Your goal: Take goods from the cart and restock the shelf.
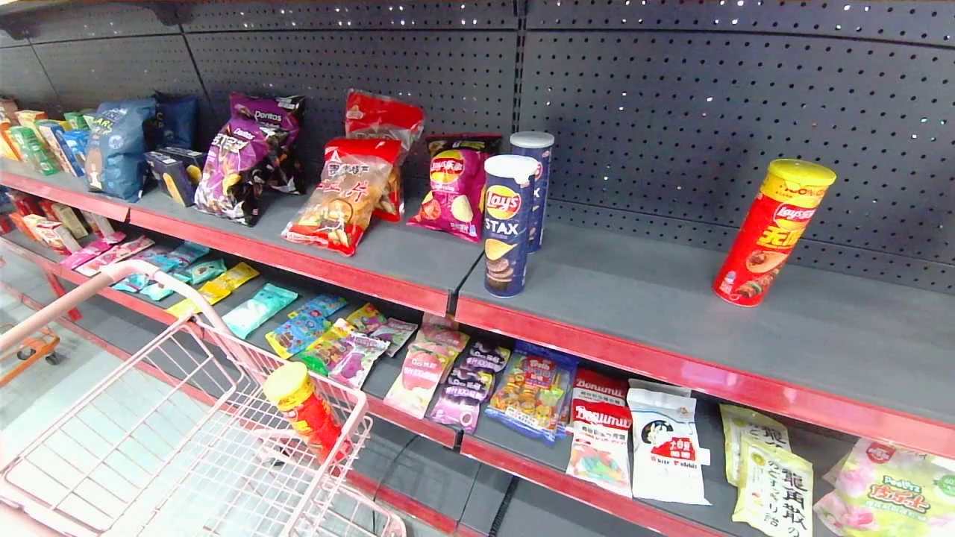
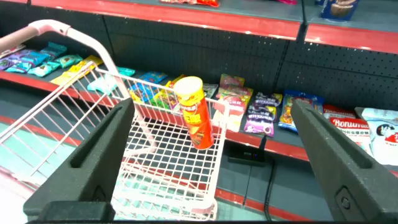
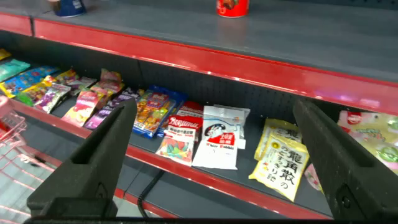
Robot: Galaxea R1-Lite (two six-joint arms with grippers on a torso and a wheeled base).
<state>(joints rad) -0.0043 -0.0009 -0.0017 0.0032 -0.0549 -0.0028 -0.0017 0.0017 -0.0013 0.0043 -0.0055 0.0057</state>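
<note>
red chip can [image 1: 306, 410] stood upright in a corner of the pink cart [image 1: 74, 300], second red can [image 1: 772, 231] sat on the top shelf [image 1: 634, 298] right of two blue cans [image 1: 507, 224], left gripper [image 2: 212, 104] hung over the cart, fingers spread wide, right gripper [image 3: 214, 104] fingers spread too

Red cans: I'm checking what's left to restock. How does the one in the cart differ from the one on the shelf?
The cart can sits in a corner of the pink cart; the shelf can is on the upper shelf. The cart can leans against the wire wall; the shelf can stands on its base, touching nothing beside it. Both are red with yellow lids.
</note>
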